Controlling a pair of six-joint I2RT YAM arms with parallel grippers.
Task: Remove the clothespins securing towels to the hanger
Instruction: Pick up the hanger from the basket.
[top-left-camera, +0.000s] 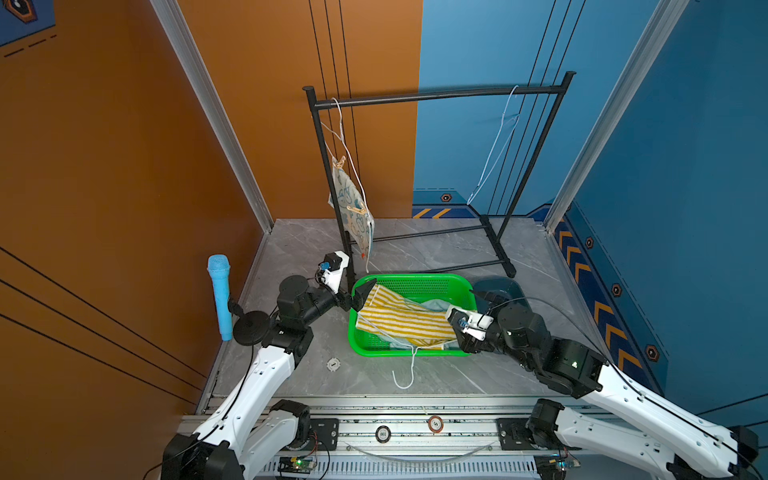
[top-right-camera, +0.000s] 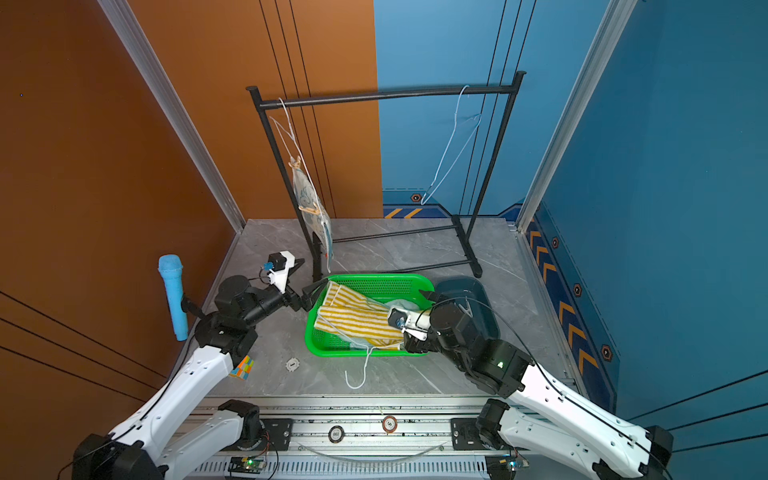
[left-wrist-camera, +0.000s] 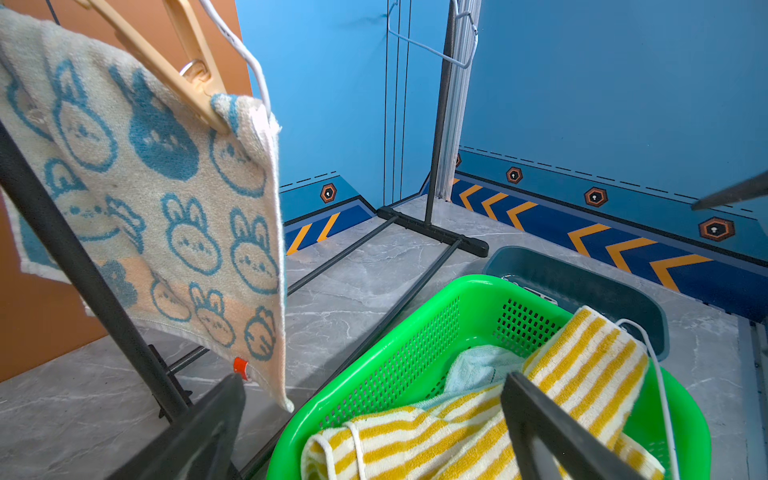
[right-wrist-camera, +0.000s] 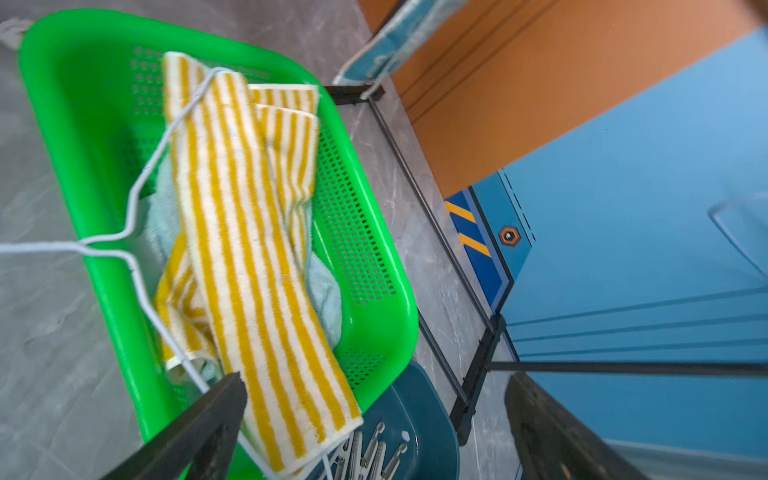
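Rack (top-left-camera: 436, 96): thin black metal tubes, standing at the back.
Bunny towel (top-left-camera: 353, 208): cream terry with blue prints, draped on a white wire hanger (top-left-camera: 345, 137) at the rack's left end.
Clothespins (top-left-camera: 340, 162): two tan wedge-shaped clips bite the towel, one high, one low.
Basket (top-left-camera: 415, 279): glossy green perforated plastic, holding a crumpled striped towel (top-left-camera: 399, 316) over a pale towel (top-left-camera: 434, 305).
Bin (top-left-camera: 503, 286): dark teal, beside the basket; the blurred slim sticks inside may be clothespins.
Left gripper (top-left-camera: 360, 296): spread, empty, at the basket's left rim.
Right gripper (right-wrist-camera: 376, 380): spread, empty, at the basket's right corner.
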